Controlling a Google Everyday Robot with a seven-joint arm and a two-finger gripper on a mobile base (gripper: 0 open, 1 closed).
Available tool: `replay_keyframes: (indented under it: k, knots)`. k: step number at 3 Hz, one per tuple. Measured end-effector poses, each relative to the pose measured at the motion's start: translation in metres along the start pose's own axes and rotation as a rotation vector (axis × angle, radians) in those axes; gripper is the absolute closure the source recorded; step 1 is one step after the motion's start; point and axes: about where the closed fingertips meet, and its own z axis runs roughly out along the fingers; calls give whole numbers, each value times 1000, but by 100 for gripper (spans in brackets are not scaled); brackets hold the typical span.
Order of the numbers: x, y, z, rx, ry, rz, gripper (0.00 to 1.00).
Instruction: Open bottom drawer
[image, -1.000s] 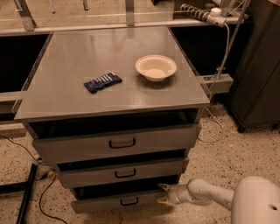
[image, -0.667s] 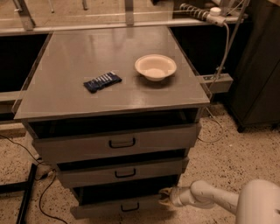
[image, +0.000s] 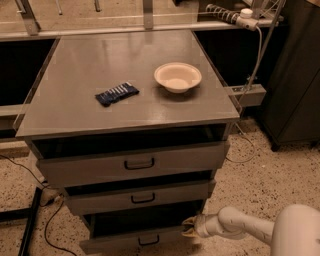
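The grey cabinet has three drawers. The bottom drawer (image: 131, 240) is the lowest one, with a small black loop handle (image: 148, 241). It stands pulled out, with a dark gap showing above its front. My gripper (image: 190, 227) is at the right end of the bottom drawer's front, touching its top edge. The white arm (image: 240, 226) reaches in from the lower right. The middle drawer (image: 137, 197) and the top drawer (image: 134, 162) also stand slightly out.
A white bowl (image: 177, 76) and a dark blue packet (image: 116, 93) lie on the cabinet top (image: 75, 65). Cables run over the speckled floor at the left (image: 30, 175). A dark cabinet (image: 295, 75) stands at the right, and a power strip (image: 235, 14) lies behind.
The bottom drawer has slid further out toward the camera. My gripper has moved with it, a little lower in the view.
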Motion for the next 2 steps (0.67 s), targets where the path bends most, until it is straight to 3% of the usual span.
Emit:
replay_keyframes:
  k: [2]
  knots:
    - [2,12,-5,1,-4,7,59]
